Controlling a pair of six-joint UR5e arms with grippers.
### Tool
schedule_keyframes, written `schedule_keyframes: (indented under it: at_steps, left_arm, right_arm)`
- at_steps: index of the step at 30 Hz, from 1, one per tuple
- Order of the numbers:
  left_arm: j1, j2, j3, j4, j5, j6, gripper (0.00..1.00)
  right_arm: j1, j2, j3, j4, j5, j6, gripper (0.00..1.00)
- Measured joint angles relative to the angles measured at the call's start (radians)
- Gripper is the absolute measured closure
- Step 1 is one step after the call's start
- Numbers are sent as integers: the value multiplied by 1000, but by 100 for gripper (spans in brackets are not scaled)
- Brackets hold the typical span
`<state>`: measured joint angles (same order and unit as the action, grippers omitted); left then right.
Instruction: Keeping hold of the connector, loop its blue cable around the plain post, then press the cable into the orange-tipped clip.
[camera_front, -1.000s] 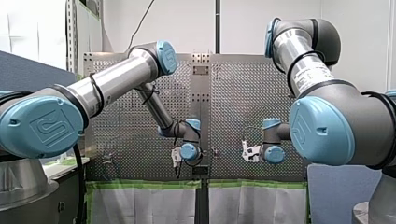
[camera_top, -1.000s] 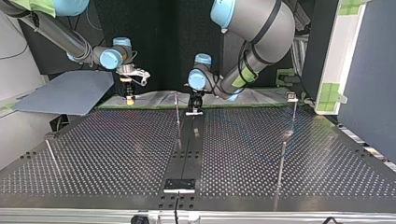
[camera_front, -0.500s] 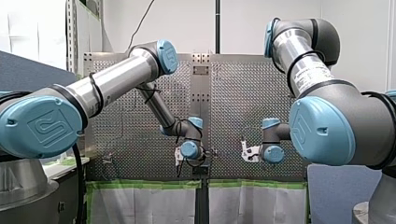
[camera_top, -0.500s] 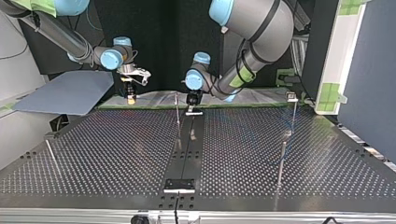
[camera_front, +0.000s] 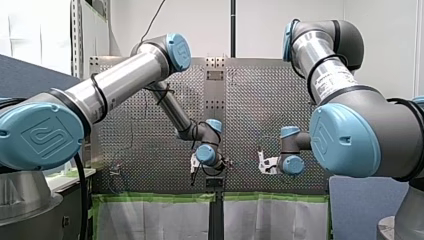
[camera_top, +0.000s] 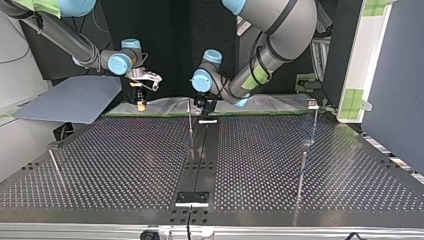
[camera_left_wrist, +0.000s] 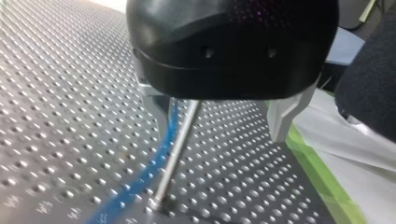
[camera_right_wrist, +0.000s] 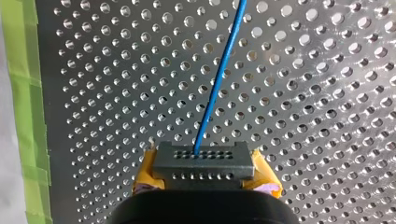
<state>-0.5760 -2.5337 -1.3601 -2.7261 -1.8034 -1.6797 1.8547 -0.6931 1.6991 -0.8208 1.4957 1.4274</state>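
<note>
Clamping one dark connector (camera_right_wrist: 201, 163) between two yellow pads (camera_right_wrist: 147, 176): my right gripper (camera_right_wrist: 203, 179), closed firmly on the connector's two sides. Leaving the connector's dotted face: one blue cable (camera_right_wrist: 219, 84), stretched straight away from the gripper over the perforated table (camera_right_wrist: 327, 116). Bordering that table on one side: one strip of green tape (camera_right_wrist: 18, 93).

Standing wide apart in the left wrist view: two metal fingers (camera_left_wrist: 156, 109) of my left gripper (camera_left_wrist: 219, 123), gripping nothing. Between them, much closer to one finger than to the other: one plain post (camera_left_wrist: 175, 154), rising from a hole in the table. Running along the table just beside that post, on the side of the nearer finger: the same single blue cable. Contact between cable and post: cannot tell.

Entering the top view from above: two arms.
- At the view's left: my right gripper, pads pointing down, hanging over the table's far edge.
- Near the middle: my left gripper, tilted, just beside the top of the plain post.

Counting thin rods on the table in the top view gives four:
- the plain post at the middle;
- one rod with a small head (camera_top: 313, 104) at the far right;
- one bare rod (camera_top: 301, 170) nearer the camera on the right;
- one leaning rod (camera_top: 56, 167) at the left.

Tip colour of the headed rod: cannot tell.
</note>
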Motion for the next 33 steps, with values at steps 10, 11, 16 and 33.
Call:
schedule_keyframes:
  at_steps: [10,11,16,33]
  left_arm:
    - [-18,48,-89,38,7,28,0]
    - [-21,49,-100,43,8,30,0]
    - [-38,50,-138,53,11,42,0]
    - [-93,100,-172,55,-5,44,0]
  right_arm:
    - [1,0,0,11,0,-2,100]
    - [2,0,0,13,0,-3,100]
    - [2,0,0,18,0,-5,100]
    - [4,0,0,22,0,-6,100]
